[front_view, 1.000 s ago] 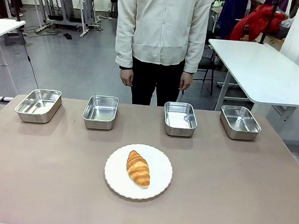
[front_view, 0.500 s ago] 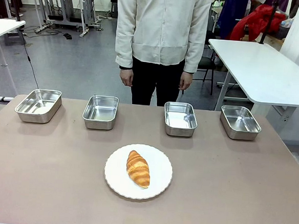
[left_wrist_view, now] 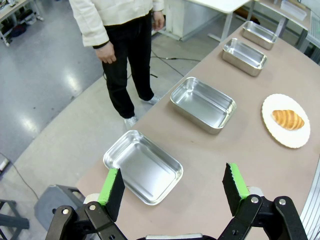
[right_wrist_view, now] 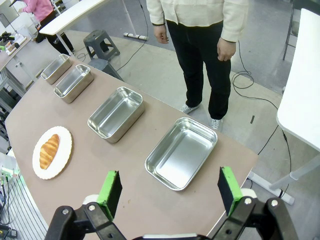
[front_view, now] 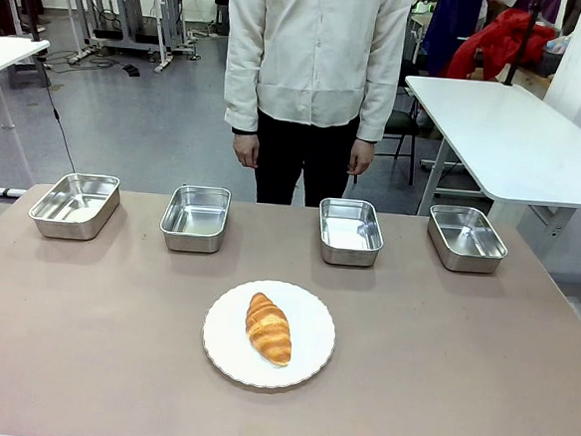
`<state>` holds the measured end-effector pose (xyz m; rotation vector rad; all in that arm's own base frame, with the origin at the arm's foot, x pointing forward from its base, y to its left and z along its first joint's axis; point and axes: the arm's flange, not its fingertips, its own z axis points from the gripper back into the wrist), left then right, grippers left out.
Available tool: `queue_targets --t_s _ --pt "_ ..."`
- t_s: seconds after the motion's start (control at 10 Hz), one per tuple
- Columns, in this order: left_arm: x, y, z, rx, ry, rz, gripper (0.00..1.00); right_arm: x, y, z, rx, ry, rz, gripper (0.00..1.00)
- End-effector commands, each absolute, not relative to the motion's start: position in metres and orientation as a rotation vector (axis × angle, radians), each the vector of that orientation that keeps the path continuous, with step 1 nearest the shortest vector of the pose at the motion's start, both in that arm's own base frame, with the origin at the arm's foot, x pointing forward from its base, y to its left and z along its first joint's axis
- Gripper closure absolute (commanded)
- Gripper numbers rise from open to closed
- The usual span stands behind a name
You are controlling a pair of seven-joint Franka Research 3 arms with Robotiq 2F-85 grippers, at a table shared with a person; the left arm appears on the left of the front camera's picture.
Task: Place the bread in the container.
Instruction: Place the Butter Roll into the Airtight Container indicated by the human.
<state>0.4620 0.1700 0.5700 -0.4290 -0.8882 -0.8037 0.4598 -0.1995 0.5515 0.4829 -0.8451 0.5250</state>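
Though ridged and crisp-looking at the crust, probably light, airy and easily crushed: croissant (front_view: 269, 327), golden-brown, tapered at both ends. Lies on a round white plate (front_view: 313, 319) with a scalloped rim, at 6 o'clock from the tray row, long axis running 11 to 5 o'clock. Best taken across the thick middle with a gentle pinch from 8 and 2 o'clock, since the thin tips would likely flake or snap. Plate glaze probably slick, so could skate under a sideways nudge.

Left gripper (left_wrist_view: 172, 175): spread wide, green pads, holding nothing, aimed toward the leftmost tray (front_view: 74, 205). Along the far edge of the matte brown worktop (front_view: 82, 343), four stainless-steel trays: leftmost at 10 o'clock, second tray (front_view: 195, 217) at 11, third tray (front_view: 350, 231) at 1, rightmost tray (front_view: 467, 237) at 2. All shiny, rigid, round-cornered, roll-rimmed, empty. Cannot tell which is the intended one. Right gripper (right_wrist_view: 168, 177): likewise wide open and empty, aimed toward the rightmost tray. Person (front_view: 316, 70) at 12 o'clock, hands down.
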Motion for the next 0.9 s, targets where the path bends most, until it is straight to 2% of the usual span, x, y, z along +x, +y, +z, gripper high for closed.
queue_targets --t_s 0.0,0.8 --pt "0.4608 0.1706 0.57 -0.431 -0.891 -0.814 0.0 0.46 -0.1988 0.5521 0.484 -0.848 0.526 0.0" --pt "0.4608 0.1706 0.57 -0.431 -0.891 -0.814 0.0 0.46 -0.1988 0.5521 0.484 -0.848 0.526 0.0"
